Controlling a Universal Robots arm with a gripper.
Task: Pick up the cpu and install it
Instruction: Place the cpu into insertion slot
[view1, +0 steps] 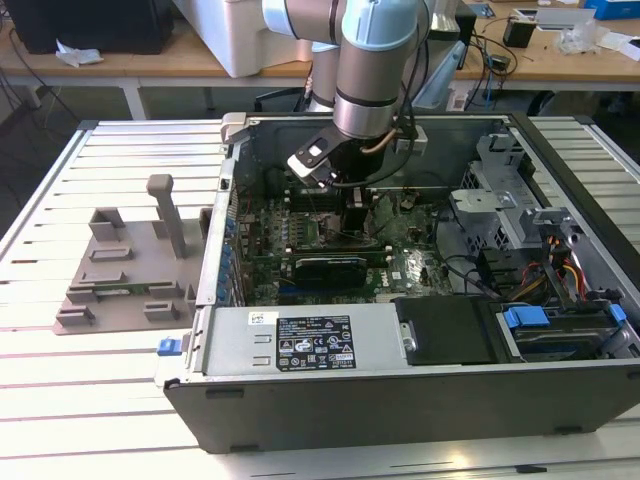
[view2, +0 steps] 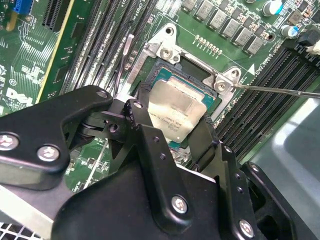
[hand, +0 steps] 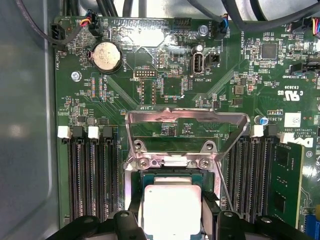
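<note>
The cpu (view2: 175, 111) (hand: 171, 209), a flat square chip with a silvery top, sits between my gripper's (view2: 175, 122) (hand: 172, 216) two black fingers (view2: 146, 131), which press on its opposite edges. It lies over the black-framed socket (view2: 200, 75) on the green motherboard (hand: 165, 75), level with the socket or just above it. The socket's metal load plate (hand: 187, 117) stands swung open beyond the chip. In the exterior view the arm (view1: 370, 80) reaches down into the open computer case (view1: 400, 400), and the gripper (view1: 358, 212) is low over the board.
Memory slots (hand: 90, 175) flank the socket on both sides. A thin lever wire (view2: 280, 90) sticks out from the socket's corner. A grey plastic tray with posts (view1: 120, 270) sits on the slatted table at the exterior view's left. Drive cages and cables (view1: 560, 270) crowd the case's right.
</note>
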